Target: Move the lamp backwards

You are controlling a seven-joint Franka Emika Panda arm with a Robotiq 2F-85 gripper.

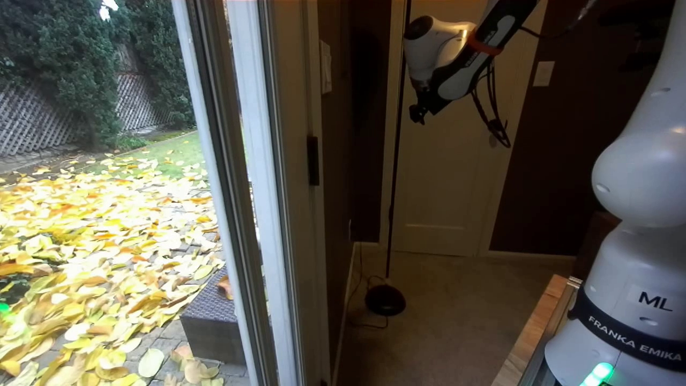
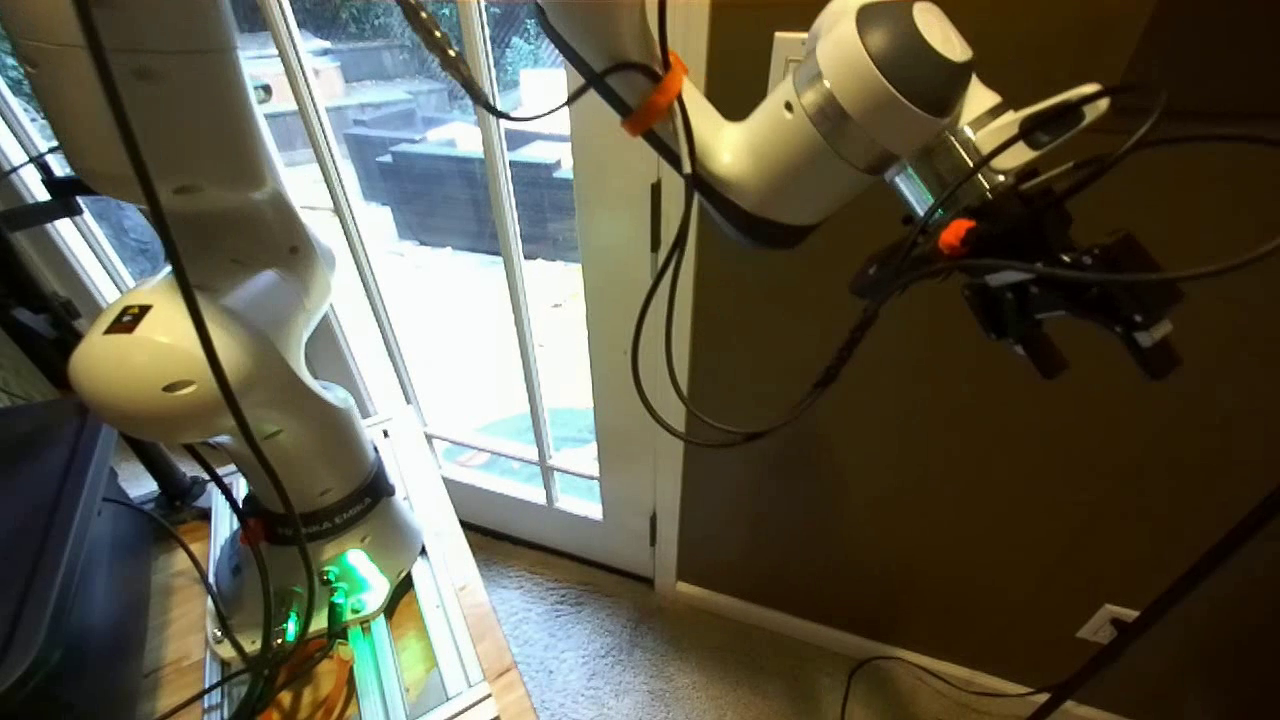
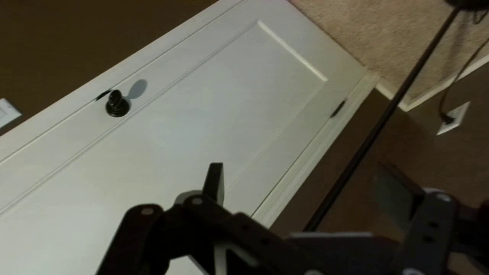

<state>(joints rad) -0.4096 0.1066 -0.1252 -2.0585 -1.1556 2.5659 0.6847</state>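
In an exterior view, a big, dark, boxy thing (image 2: 50, 560) is sitting beside the rounded white robot arm (image 2: 300, 430); its inside is hidden. The black gripper (image 3: 305, 191) is holding its two fingers (image 3: 216, 180) wide apart. In the wrist view, the tall, thin, dark metal lamp (image 3: 368, 142) is showing between them; I cannot tell if they are touching it. Its round, flat base (image 1: 385, 300) is resting on beige carpet (image 1: 445, 316), near a brown wall (image 1: 338, 214) and a white door (image 1: 445, 187).
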